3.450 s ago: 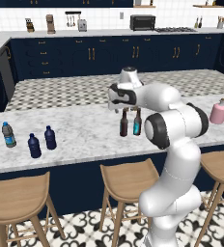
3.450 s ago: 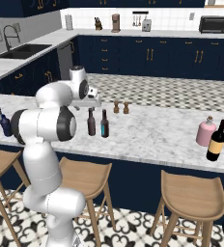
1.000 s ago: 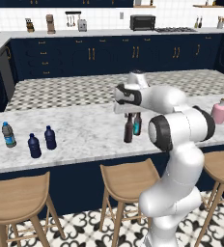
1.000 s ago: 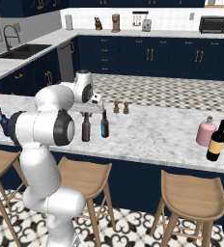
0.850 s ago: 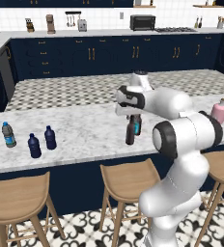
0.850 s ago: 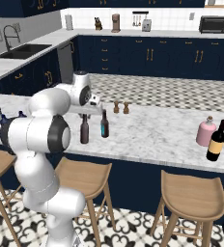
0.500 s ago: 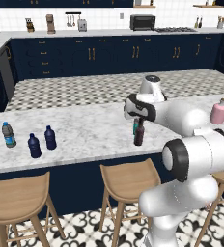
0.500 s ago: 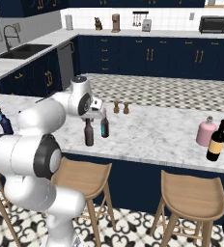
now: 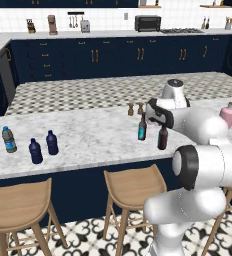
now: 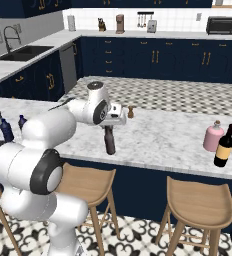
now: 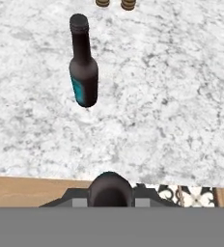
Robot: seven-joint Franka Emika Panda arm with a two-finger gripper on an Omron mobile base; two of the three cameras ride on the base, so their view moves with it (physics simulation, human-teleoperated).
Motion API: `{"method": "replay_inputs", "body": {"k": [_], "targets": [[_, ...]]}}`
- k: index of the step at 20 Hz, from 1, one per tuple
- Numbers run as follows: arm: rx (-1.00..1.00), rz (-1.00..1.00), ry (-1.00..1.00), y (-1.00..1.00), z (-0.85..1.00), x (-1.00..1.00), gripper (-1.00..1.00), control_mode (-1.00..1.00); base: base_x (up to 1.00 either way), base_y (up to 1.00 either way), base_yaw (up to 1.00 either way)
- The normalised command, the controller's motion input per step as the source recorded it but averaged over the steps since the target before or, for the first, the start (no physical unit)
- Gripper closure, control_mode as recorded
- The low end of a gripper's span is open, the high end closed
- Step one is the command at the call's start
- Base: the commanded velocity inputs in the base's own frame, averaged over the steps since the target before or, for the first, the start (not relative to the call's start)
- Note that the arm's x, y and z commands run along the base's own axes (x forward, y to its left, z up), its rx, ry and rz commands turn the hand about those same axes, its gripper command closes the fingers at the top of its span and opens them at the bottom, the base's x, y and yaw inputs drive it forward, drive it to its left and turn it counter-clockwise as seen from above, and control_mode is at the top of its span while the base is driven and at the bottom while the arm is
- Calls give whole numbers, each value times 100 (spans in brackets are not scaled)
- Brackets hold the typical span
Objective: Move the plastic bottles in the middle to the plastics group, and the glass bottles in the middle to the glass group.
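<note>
Brown glass bottle (image 9: 162, 138) is hanging clamped in your gripper (image 9: 161, 125), while the teal-labelled bottle (image 9: 142, 127) is standing just beside it.

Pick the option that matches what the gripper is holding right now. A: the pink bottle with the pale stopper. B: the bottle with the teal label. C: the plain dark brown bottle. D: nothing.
C: the gripper is shut on the neck of the plain dark brown bottle, hanging upright at the counter's near edge, while the teal-labelled bottle stands apart on the counter.
</note>
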Motion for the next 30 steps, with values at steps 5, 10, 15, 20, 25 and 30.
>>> {"method": "replay_inputs", "body": {"k": [5, 10, 15, 20, 25, 30], "targets": [[-1, 0, 0, -75, 18, 11, 100, -100, 0, 0, 0], [0, 0, 0, -78, 15, 9, 100, -100, 0, 0, 0], [-2, 0, 0, -91, 8, 1, 100, -100, 0, 0, 0], [-3, 0, 0, -92, 4, 0, 100, -100, 0, 0, 0], [-3, -4, 0, -84, 4, 9, 100, -100, 0, 0, 0], [-1, -10, 0, -56, 7, 30, 100, -100, 0, 0, 0]]}}
